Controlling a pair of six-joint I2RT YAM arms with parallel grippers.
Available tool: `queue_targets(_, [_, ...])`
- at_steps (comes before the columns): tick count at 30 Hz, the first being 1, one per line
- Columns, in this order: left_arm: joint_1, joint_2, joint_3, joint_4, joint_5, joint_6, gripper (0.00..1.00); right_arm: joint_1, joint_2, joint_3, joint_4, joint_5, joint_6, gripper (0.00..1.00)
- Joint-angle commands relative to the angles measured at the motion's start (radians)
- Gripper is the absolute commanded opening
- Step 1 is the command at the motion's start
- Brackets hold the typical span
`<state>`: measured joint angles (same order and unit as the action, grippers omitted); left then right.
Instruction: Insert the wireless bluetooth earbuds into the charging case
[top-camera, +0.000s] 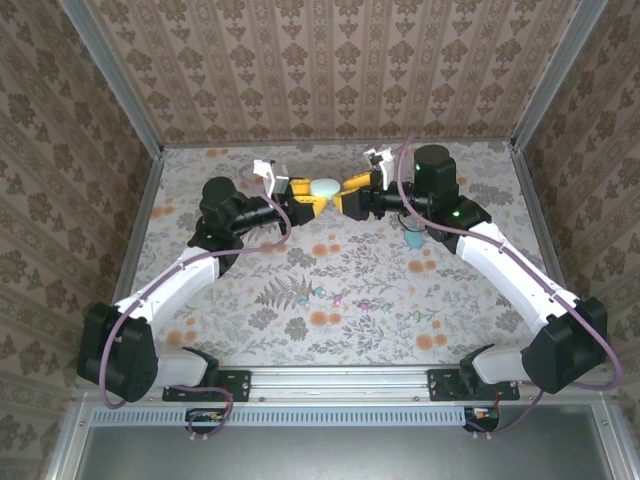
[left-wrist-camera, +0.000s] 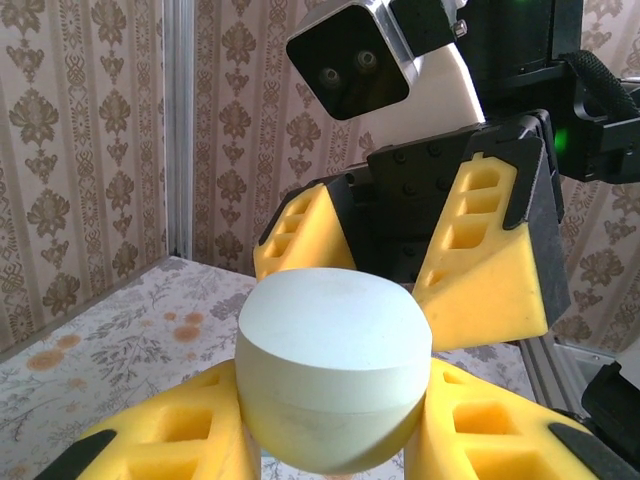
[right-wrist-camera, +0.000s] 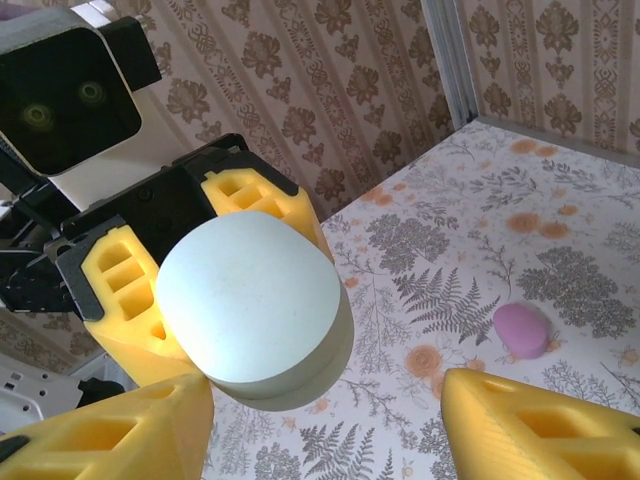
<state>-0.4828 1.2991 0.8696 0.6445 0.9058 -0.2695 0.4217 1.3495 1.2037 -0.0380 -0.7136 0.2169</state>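
Observation:
A pale mint egg-shaped charging case (top-camera: 327, 187) hangs above the back centre of the table, its lid closed. My left gripper (top-camera: 303, 196) is shut on it: in the left wrist view its yellow fingers (left-wrist-camera: 165, 435) clamp the lower half of the case (left-wrist-camera: 335, 365). My right gripper (top-camera: 351, 194) faces it from the other side, open, with the jaws standing wide around the case (right-wrist-camera: 250, 305); one finger (right-wrist-camera: 110, 440) is close beside the case and the other (right-wrist-camera: 540, 425) is well apart. Tiny pastel earbuds (top-camera: 341, 299) lie on the cloth in the middle.
A pink egg-shaped case (right-wrist-camera: 521, 330) rests on the floral cloth at the back left, and a teal object (top-camera: 412, 240) lies under the right arm. Wallpapered walls with metal corner posts (top-camera: 150, 190) close in the table.

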Motion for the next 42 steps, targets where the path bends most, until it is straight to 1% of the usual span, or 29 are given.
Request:
queue_targets(1, [-0.009, 0.006, -0.014, 0.069, 0.051, -0.023, 0.28, -0.004, 0.012, 0.046, -0.002, 0.052, 0.039, 0.63])
queue_targets(6, [-0.010, 0.006, -0.016, 0.061, 0.065, -0.010, 0.28, -0.004, 0.016, 0.063, 0.012, 0.048, 0.070, 0.63])
queue_targets(12, [-0.010, 0.002, -0.014, 0.061, 0.070, -0.005, 0.28, -0.004, 0.036, 0.123, -0.088, 0.123, 0.074, 0.62])
queue_targets(16, [-0.011, 0.000, -0.018, 0.062, 0.065, -0.005, 0.28, -0.004, 0.036, 0.141, -0.081, 0.128, 0.119, 0.63])
queue_targets(20, [-0.012, -0.003, -0.032, 0.065, 0.029, 0.002, 0.28, -0.004, 0.036, 0.160, -0.080, 0.128, 0.165, 0.64])
queue_targets(25, [-0.011, -0.015, -0.055, 0.067, -0.033, 0.026, 0.28, -0.004, -0.008, 0.184, -0.127, 0.143, 0.235, 0.64])
queue_targets(26, [-0.011, -0.020, -0.061, 0.069, -0.051, 0.031, 0.28, -0.006, -0.028, 0.183, -0.142, 0.159, 0.242, 0.65])
queue_targets(28, [-0.010, -0.025, -0.075, 0.084, -0.084, 0.037, 0.28, -0.014, -0.073, 0.171, -0.211, 0.238, 0.248, 0.65])
queue_targets(30, [-0.008, -0.030, -0.088, 0.097, -0.105, 0.036, 0.28, -0.039, -0.114, 0.142, -0.296, 0.332, 0.258, 0.63])
queue_targets(31, [-0.007, -0.033, -0.093, 0.104, -0.114, 0.035, 0.28, -0.070, -0.141, 0.106, -0.351, 0.384, 0.276, 0.61])
queue_targets(32, [-0.006, -0.035, -0.096, 0.107, -0.118, 0.033, 0.28, -0.097, -0.157, 0.074, -0.395, 0.423, 0.296, 0.59])
queue_targets(34, [-0.007, -0.038, -0.103, 0.114, -0.120, 0.028, 0.29, -0.165, -0.181, 0.013, -0.527, 0.498, 0.368, 0.50])
queue_targets(36, [-0.007, -0.043, -0.108, 0.112, -0.116, 0.023, 0.29, -0.213, -0.202, -0.053, -0.642, 0.528, 0.408, 0.45])
queue_targets(38, [-0.007, -0.051, -0.110, 0.108, -0.116, 0.022, 0.29, -0.219, -0.225, -0.111, -0.716, 0.555, 0.435, 0.44])
queue_targets(40, [-0.007, -0.063, -0.117, 0.098, -0.121, 0.024, 0.29, -0.219, -0.250, -0.199, -0.756, 0.557, 0.503, 0.41])
queue_targets(42, [-0.007, -0.073, -0.122, 0.094, -0.125, 0.026, 0.29, -0.214, -0.274, -0.304, -0.755, 0.536, 0.587, 0.38])
